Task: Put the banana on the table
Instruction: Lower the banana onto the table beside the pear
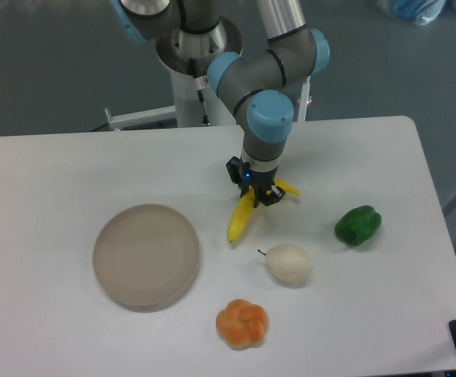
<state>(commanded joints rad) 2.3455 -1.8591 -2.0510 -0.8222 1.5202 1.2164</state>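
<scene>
While clamped mid-length in the jaws [257, 191], banana [242, 217] hangs tilted, lower tip pointing down-left toward bare counter [71, 169], upper tip poking out right of the jaws. Cannot tell whether lower tip touches the surface or sits just above it; no clear shadow gap visible. Jaws closed narrow around the fruit, nothing else held. Main risk if let go from this tilt: smooth, curved, plastic-looking body likely to pivot on the low tip, then roll or slide. Could fetch up against the pear [288, 264], which sits near, below and to the right, stem aimed up-left toward the banana. Beige plate [146, 255] lies to the left, apart but not far; a roll that way would end on the plate rim rather than flat on the counter. Second risk: pressing down with the tip already in contact would lever the fruit in the grip or skid it sideways. Third: retreating before fully opening could drag it along. Green pepper [358, 225] and orange piece [242, 322] well apart, unlikely to matter. Safer bet probably lower, flatter, then open.
</scene>
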